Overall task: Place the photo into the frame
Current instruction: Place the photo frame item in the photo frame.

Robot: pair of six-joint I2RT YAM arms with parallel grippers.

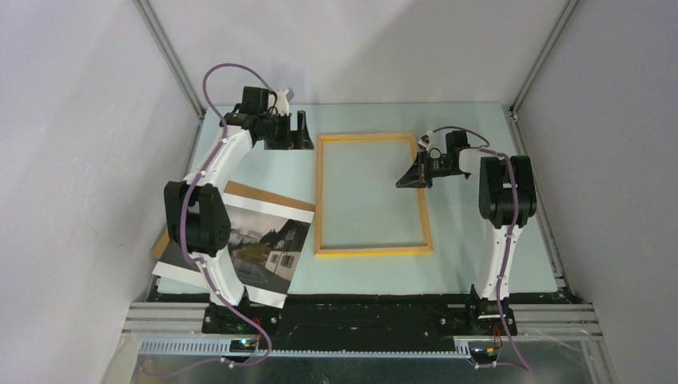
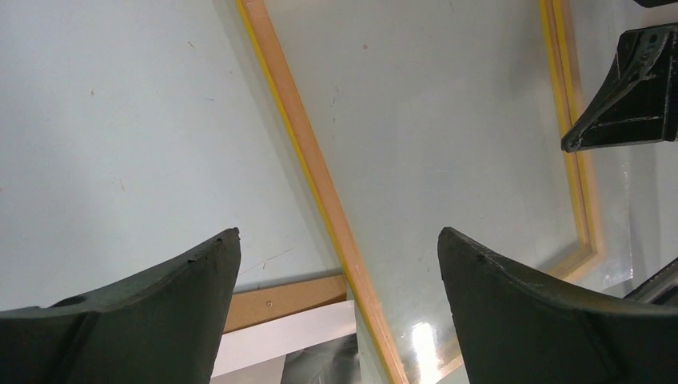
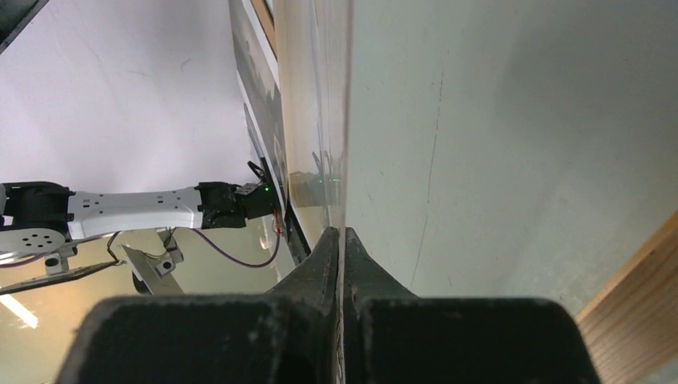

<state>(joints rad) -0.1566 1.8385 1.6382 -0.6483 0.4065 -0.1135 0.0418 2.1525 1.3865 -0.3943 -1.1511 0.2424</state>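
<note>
The frame point(image 1: 320, 192), with thin yellow-orange rails, lies flat mid-table. The photo point(image 1: 264, 244), a grey landscape with a white house, rests on a brown backing board point(image 1: 268, 195) to the frame's left, partly hidden by the left arm. My left gripper point(image 1: 292, 132) hovers open beyond the frame's far left corner. In the left wrist view its jaws point(image 2: 339, 232) straddle the frame's left rail point(image 2: 316, 172) from above, holding nothing. My right gripper point(image 1: 416, 172) sits at the frame's right rail. It is shut point(image 3: 340, 232) on the thin edge of the clear pane point(image 3: 320, 120).
White enclosure walls stand close on the left, right and back. The pale green table mat point(image 1: 480, 240) ends at a black strip along the near edge. The backing board point(image 2: 280, 298) and the photo's white border point(image 2: 296, 336) lie against the frame's left rail.
</note>
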